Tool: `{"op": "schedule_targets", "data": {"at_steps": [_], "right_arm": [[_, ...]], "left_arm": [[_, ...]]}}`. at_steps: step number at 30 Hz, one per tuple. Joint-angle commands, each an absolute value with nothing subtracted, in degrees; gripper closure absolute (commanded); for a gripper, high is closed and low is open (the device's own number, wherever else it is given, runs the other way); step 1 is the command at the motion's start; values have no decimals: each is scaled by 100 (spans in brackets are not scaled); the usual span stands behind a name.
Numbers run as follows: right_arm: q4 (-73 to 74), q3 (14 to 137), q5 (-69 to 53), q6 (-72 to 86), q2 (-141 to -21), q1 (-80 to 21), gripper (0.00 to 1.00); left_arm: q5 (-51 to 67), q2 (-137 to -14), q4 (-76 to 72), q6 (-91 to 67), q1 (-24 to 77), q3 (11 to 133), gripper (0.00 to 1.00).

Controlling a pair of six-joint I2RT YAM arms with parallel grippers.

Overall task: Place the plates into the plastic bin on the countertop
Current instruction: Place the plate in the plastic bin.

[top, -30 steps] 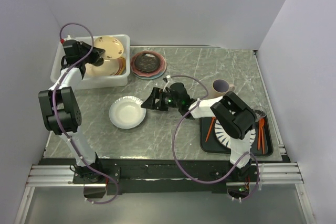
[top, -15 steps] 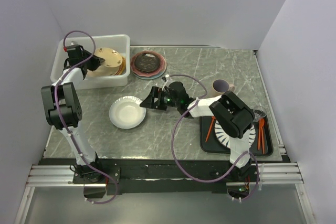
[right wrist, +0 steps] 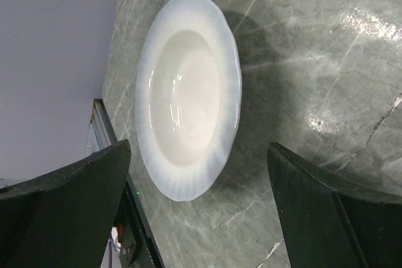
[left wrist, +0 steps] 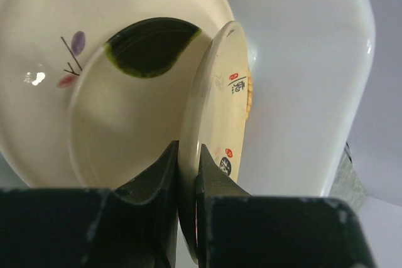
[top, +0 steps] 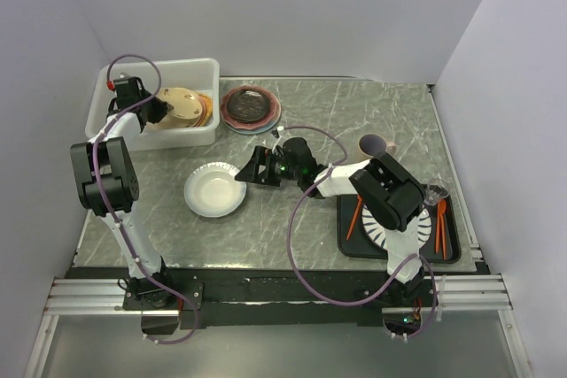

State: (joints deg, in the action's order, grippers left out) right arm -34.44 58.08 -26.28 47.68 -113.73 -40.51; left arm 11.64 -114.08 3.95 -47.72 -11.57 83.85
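tan plate (top: 182,105) lowered into bin (top: 177,137), stamp (left wrist: 237,83) illegible

White links and blocky black joints seen on left arm (top: 102,185) and right arm (top: 390,194), looping purple cable (top: 291,236) strung along each, right gripper (right wrist: 200,155) fitted with matte black fingers (right wrist: 59,218)

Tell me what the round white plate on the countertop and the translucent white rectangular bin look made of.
Round white plate: likely glazed ceramic, glossy, with sharp highlights and a fluted rim. Translucent white rectangular bin: apparently plastic, smooth and softly sheened, with rounded moulded corners and a rolled rim.
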Motion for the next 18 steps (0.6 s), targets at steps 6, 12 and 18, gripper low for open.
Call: {"op": "schedule_targets", "data": {"at_steps": [6,12,18], "right_arm": [[-3533,6056,-2725,4702,-11373,-4034,4],[-3533,6073,-2760,4702,-11417,-4025,4],[-3480,6073,-2769,4649,-11399,-4017,4]], "left_arm": [[1037,-11505,413,-4579,-1178,8701,88],[967,-11523,492,-4526,-1178,8719,49],[748,-11347,431,-4553,-1187,8561,33]]}}
